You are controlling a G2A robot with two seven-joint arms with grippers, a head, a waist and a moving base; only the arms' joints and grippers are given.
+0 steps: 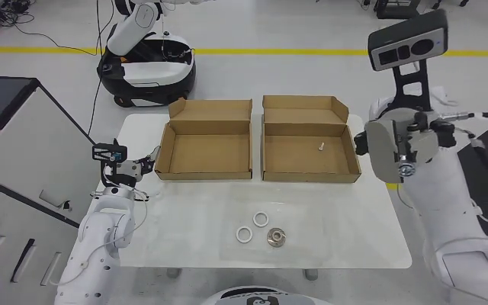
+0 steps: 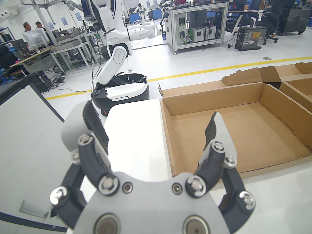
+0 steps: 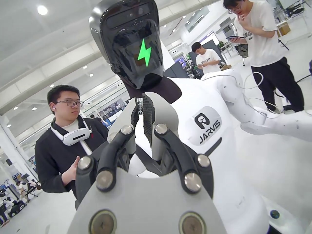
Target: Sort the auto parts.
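In the top view a white ring, a second ring and a metal flange are lying near the table's front edge, and a bolt is sitting in the right-hand box. In the left wrist view the left gripper is hanging spread wide and empty beside the left-hand box. In the right wrist view the right gripper is pinching a small screw aloft. The screw is probably light, stiff and slick, and best gripped across its shank.
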